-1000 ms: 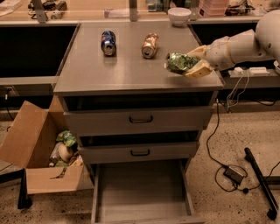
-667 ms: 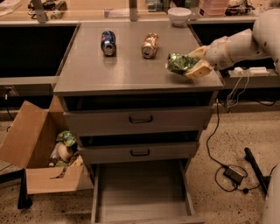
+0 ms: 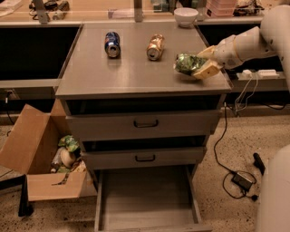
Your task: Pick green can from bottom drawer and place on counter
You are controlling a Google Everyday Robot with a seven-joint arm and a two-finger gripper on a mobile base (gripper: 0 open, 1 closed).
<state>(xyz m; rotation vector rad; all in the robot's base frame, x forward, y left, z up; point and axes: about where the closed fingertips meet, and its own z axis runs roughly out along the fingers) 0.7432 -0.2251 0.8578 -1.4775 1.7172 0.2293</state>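
green can (image 3: 188,63) (dented) in hand (image 3: 202,64), counter (image 3: 131,74) edge

A high camera looks down at the broad grey metal counter (image 3: 127,74) from its front, fairly near; the tan two-finger gripper (image 3: 199,64) clasps the mottled green can (image 3: 186,62) at the view's right.

A speckled floor (image 3: 253,136) carries an open cardboard box (image 3: 31,149) at left and a black power adapter (image 3: 243,180) at right. A tan wooden bench (image 3: 90,11) runs behind.
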